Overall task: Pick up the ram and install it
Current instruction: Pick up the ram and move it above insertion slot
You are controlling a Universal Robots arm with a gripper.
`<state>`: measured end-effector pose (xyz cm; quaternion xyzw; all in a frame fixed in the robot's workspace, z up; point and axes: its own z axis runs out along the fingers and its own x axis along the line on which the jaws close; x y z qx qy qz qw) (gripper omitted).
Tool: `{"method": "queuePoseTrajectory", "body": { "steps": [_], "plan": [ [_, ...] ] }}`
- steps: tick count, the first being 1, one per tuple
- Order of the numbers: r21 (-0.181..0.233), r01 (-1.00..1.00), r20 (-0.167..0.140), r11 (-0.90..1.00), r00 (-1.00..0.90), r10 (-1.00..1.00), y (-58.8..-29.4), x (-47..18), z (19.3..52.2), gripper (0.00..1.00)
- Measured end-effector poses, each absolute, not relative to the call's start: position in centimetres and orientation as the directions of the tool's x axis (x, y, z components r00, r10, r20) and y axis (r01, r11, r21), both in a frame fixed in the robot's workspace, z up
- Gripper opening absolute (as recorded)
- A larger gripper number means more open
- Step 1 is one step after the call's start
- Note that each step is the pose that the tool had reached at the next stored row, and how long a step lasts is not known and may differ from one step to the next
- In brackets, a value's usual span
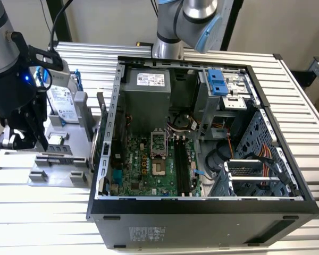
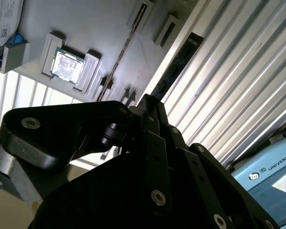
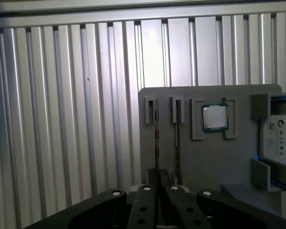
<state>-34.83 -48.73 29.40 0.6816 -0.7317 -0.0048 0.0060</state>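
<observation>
The ram [image 2: 178, 62] is a long dark stick reaching out from between my fingertips, its far end over the ribbed table beyond the holder's edge. In the first wrist view the ram [image 3: 156, 143] shows edge-on, running down between the fingers. My gripper [image 2: 150, 102] [image 3: 157, 188] looks shut on it. In the exterior view the black gripper [image 1: 37, 139] hangs over the grey parts holder [image 1: 56, 172] at the exterior view's left, beside the open computer case [image 1: 202, 204]. The long memory slots [image 1: 182, 164] lie on the green motherboard inside the case.
A second thin stick [image 3: 177, 138] [image 2: 128, 43] stands edge-on in the holder [image 3: 205, 162]. A square silver processor [image 3: 214, 117] [image 2: 66, 64] and a labelled hard drive [image 1: 61, 103] [image 3: 279, 138] sit in the same holder. Another arm's base [image 1: 167, 48] stands behind the case.
</observation>
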Motion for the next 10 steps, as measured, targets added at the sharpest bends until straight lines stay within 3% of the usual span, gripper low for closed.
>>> {"method": "queuePoseTrajectory", "body": {
  "steps": [10],
  "plan": [
    [0.015,-0.997,0.002,0.071,-0.071,-0.997,-48.73,-34.83,30.05,0.00]
  ]
}}
